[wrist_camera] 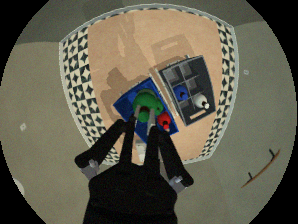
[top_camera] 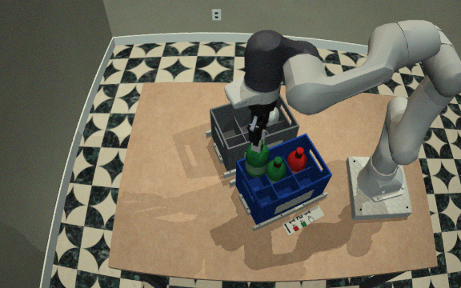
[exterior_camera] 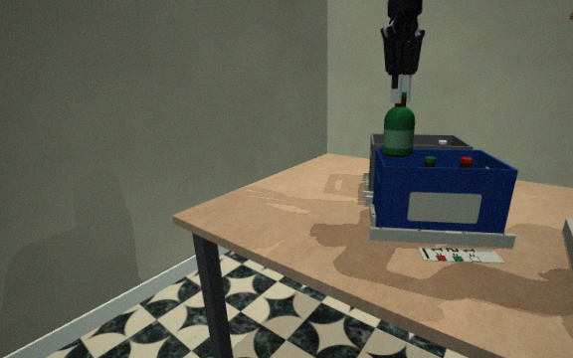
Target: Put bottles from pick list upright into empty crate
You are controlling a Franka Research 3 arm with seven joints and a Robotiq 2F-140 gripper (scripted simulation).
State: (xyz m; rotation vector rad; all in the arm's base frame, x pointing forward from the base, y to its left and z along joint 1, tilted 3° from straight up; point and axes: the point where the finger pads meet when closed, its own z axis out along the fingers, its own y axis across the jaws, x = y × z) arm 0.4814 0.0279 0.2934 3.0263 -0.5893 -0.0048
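My gripper (top_camera: 257, 145) is shut on the neck of a green-labelled bottle (top_camera: 257, 160) and holds it upright over the back left cell of the blue crate (top_camera: 282, 182). In the side view the bottle (exterior_camera: 399, 130) hangs with its bottom at about the crate's rim (exterior_camera: 443, 196). A second green bottle (top_camera: 276, 168) and a red bottle (top_camera: 297, 158) stand in the blue crate's back row. The grey crate (top_camera: 246, 130) behind it holds a white-capped bottle (top_camera: 274, 115) and, in the wrist view, a blue one (wrist_camera: 181, 92). The pick list (top_camera: 303, 221) lies in front of the blue crate.
The robot's base plate (top_camera: 378, 192) stands to the right of the blue crate. The two crates stand close together near the table's middle. The blue crate's front row of cells holds no bottles.
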